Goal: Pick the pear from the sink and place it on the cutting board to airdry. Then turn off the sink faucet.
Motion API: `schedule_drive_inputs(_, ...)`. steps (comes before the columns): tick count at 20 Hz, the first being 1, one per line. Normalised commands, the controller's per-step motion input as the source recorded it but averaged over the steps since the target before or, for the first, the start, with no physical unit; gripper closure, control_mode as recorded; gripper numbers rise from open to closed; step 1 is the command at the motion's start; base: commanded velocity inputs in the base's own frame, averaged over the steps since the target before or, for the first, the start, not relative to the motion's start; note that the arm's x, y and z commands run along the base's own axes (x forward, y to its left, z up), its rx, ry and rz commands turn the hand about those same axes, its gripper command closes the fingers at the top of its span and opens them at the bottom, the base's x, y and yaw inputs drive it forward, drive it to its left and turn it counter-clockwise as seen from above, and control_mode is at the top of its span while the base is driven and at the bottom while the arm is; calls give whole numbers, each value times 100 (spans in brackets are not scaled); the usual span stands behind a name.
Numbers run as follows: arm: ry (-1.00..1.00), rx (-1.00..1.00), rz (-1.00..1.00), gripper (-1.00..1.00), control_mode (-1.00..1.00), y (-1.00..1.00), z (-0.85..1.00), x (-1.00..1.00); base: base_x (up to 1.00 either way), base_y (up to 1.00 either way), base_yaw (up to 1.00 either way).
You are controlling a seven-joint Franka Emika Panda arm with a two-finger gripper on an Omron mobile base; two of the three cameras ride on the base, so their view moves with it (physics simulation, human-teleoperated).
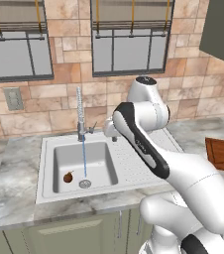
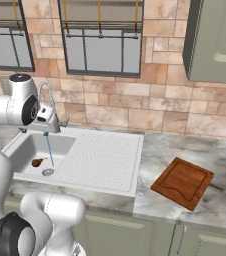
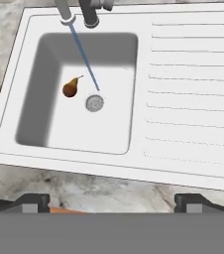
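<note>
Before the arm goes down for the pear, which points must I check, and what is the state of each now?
1. End effector open: ok, fingertips stand wide apart.
2. Pear reachable: ok, alone on the sink basin floor beside the drain.
3. Water stream off the pear: ok, it lands beside the drain.
4. Cutting board free: ok.
5. Sink faucet off: not ok, running.

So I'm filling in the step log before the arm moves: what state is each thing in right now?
pear: lying in the basin beside the drain, not held
sink faucet: on, water streaming down
sink: basin holds the pear, drainboard bare
cutting board: flat on the counter, nothing on it
pincer: open, above the sink's front edge
</note>
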Motion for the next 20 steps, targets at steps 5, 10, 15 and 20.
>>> schedule_drive_inputs(5, 0, 0, 0, -100, -100, 16, -14, 6, 0, 0, 0)
schedule_drive_inputs(10, 1, 0, 0, -100, -100, 18, -26, 9, 0, 0, 0)
schedule_drive_inputs(15, 1, 0, 0, -100, -100, 18, -15, 7, 0, 0, 0)
schedule_drive_inputs(20, 0, 0, 0, -100, -100, 26, -13, 6, 0, 0, 0)
